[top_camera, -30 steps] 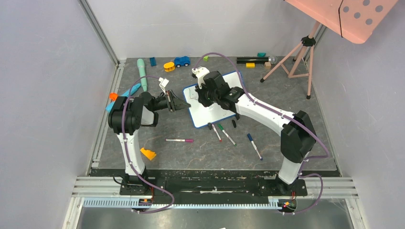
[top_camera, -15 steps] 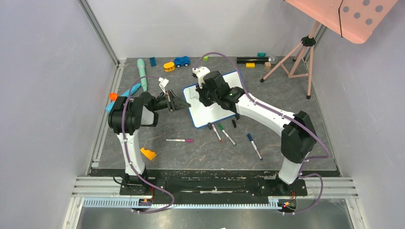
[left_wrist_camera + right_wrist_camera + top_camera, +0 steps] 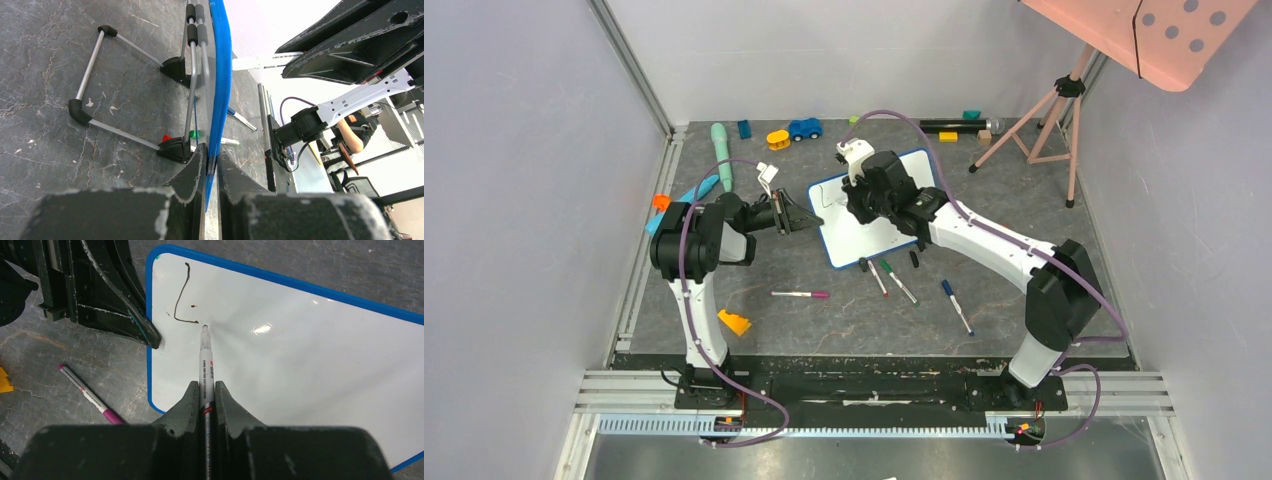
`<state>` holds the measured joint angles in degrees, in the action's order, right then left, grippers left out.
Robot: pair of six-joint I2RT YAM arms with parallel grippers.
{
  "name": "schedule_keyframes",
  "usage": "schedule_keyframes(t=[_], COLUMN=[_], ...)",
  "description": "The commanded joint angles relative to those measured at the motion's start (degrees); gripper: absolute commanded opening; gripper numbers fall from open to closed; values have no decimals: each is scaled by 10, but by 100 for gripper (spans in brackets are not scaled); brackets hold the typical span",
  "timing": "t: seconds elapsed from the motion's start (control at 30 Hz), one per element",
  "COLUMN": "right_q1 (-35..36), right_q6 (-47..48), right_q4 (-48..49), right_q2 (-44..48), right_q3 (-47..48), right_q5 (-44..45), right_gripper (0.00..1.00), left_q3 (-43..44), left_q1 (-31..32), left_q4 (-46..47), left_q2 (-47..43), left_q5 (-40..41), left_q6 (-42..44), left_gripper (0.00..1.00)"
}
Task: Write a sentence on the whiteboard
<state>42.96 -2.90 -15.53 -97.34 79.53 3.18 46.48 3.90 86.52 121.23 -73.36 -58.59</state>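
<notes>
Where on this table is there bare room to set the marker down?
Bare mat lies right of the whiteboard, between the tripod and the right arm, and along the near edge below the pink marker. Crowded: the loose markers just before the board, and the toys along the far edge.

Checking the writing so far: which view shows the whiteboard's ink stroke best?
Right wrist: the L-shaped stroke lies unobstructed on the whiteboard beside the marker tip. Top external shows a faint line; left wrist sees the board edge-on, no ink.
</notes>
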Motion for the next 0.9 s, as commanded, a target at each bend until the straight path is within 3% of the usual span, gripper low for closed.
schedule_keyframes(t=[0.0,0.23,0.87], right_q1=[-1,-1,0], right_q6=[7,0,-4], right_q4=[23,-9,-54], right_q2=[13,-20,-29], right_q3=[25,77,107], right_q5=[8,35,48], right_gripper=[0,0,0], left_q3=[-7,-7,-7], left_q1=[5,5,5], left_q4=[27,27,27], left_q2=[-17,-16,-17], left_q5=[-42,-42,-42], left_q6=[-2,-2,-1], left_gripper=[2,2,2])
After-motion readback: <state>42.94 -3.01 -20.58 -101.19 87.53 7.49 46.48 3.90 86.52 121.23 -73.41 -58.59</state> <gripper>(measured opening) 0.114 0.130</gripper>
